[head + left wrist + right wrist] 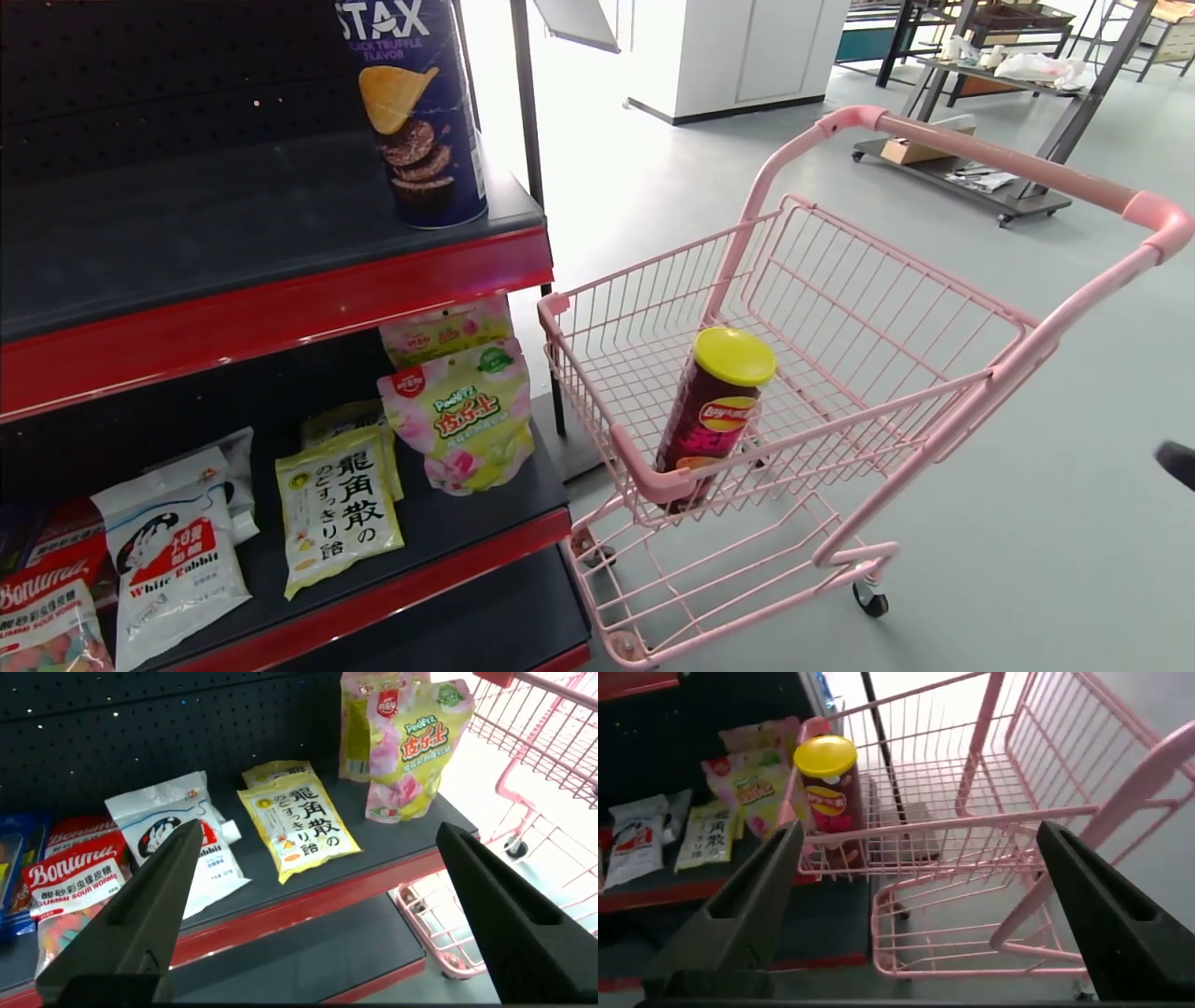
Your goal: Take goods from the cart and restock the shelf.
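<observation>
The shelf (280, 308) is recorded beside the pink cart (1008, 161), in whose basket corner nearest the shelf a yellow-lidded chip can (711, 415) is stood, while the left gripper (318, 915) and right gripper (915, 924) are both held with fingers spread wide, empty.

Glossy pink wire cart (934, 308)

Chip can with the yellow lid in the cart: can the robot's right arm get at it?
Probably yes. The right gripper is open and faces the chip can, whose lid stands above the pink cart's rim; going over the rim looks free.
</observation>
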Controlling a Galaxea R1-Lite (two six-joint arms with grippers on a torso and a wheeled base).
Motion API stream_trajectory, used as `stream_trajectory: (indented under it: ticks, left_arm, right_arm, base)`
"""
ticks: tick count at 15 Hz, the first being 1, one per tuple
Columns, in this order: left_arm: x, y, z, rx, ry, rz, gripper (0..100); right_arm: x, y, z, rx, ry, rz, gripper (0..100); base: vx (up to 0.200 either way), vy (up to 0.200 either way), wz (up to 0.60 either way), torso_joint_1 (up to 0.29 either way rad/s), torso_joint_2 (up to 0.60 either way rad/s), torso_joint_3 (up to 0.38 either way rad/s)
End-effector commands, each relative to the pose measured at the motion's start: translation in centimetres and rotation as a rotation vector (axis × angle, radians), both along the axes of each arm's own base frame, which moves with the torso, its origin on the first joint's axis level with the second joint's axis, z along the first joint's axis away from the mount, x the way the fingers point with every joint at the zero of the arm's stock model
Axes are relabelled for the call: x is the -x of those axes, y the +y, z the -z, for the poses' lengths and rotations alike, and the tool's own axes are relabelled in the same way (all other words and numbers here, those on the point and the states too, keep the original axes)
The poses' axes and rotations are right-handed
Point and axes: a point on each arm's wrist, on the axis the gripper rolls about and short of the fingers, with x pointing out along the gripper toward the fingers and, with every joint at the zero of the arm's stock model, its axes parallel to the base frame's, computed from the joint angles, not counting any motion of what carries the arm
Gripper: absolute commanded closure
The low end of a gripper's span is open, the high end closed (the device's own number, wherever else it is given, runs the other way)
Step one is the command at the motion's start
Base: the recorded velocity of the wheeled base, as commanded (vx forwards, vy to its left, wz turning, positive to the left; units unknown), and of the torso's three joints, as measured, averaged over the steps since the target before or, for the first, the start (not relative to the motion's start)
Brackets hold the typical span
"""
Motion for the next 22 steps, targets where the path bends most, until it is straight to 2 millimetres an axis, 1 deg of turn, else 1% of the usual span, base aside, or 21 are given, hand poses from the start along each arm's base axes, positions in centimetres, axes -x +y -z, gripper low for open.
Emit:
stream_trajectory:
  ticks: [1, 3, 5, 6, 8, 10, 12, 13, 14, 16, 18, 22]
  left_arm:
    - [0.0, 0.0, 0.0, 0.000, 0.001, -0.001, 0]
    - [0.0, 0.0, 0.0, 0.000, 0.001, -0.001, 0]
    - [0.0, 0.0, 0.0, 0.000, 0.001, -0.001, 0]
    - [0.0, 0.0, 0.0, 0.000, 0.001, -0.001, 0]
    - [0.0, 0.0, 0.0, -0.001, 0.000, -0.001, 0]
    - [0.0, 0.0, 0.0, -0.001, 0.000, -0.001, 0]
    - [0.0, 0.0, 0.0, 0.000, 0.001, -0.001, 0]
    - [0.0, 0.0, 0.0, 0.000, 0.001, -0.001, 0]
    - [0.0, 0.0, 0.0, -0.001, 0.001, -0.001, 0]
    - [0.0, 0.0, 0.0, -0.001, 0.000, -0.001, 0]
    - [0.0, 0.0, 0.0, 0.000, 0.000, -0.001, 0]
    - [0.0, 0.0, 0.0, 0.000, 0.000, -0.001, 0]
  right_arm:
    - [-9.7, 2.6, 0.9, 0.012, 0.198, -0.205, 0]
    - [-11.6, 3.1, 2.4, 0.008, 0.266, -0.262, 0]
    - [-12.8, 3.7, 3.3, 0.007, 0.273, -0.334, 0]
    - [-14.0, 4.3, 3.8, 0.035, 0.253, -0.367, 0]
    - [-15.0, 5.5, 4.8, 0.050, 0.263, -0.409, 0]
    - [-15.3, 6.8, 5.3, 0.060, 0.269, -0.456, 0]
    - [-15.8, 7.5, 6.1, 0.084, 0.281, -0.482, 0]
    - [-16.8, 7.9, 7.0, 0.113, 0.263, -0.493, 0]
    - [-17.3, 8.2, 7.4, 0.121, 0.248, -0.499, 0]
    - [-17.9, 9.2, 7.4, 0.122, 0.232, -0.523, 0]
    - [-18.3, 9.5, 7.7, 0.125, 0.239, -0.528, 0]
    - [-20.9, 10.9, 8.0, 0.127, 0.231, -0.538, 0]
  base:
    - [0.000, 0.000, 0.00, 0.000, 0.00, 0.000]
    - [0.000, 0.000, 0.00, 0.000, 0.00, 0.000]
    - [0.000, 0.000, 0.00, 0.000, 0.00, 0.000]
    - [0.000, 0.000, 0.00, 0.000, 0.00, 0.000]
    - [0.000, 0.000, 0.00, 0.000, 0.00, 0.000]
    - [0.000, 0.000, 0.00, 0.000, 0.00, 0.000]
    - [0.000, 0.000, 0.00, 0.000, 0.00, 0.000]
    - [0.000, 0.000, 0.00, 0.000, 0.00, 0.000]
    - [0.000, 0.000, 0.00, 0.000, 0.00, 0.000]
    - [0.000, 0.000, 0.00, 0.000, 0.00, 0.000]
    - [0.000, 0.000, 0.00, 0.000, 0.00, 0.000]
    - [0.000, 0.000, 0.00, 0.000, 0.00, 0.000]
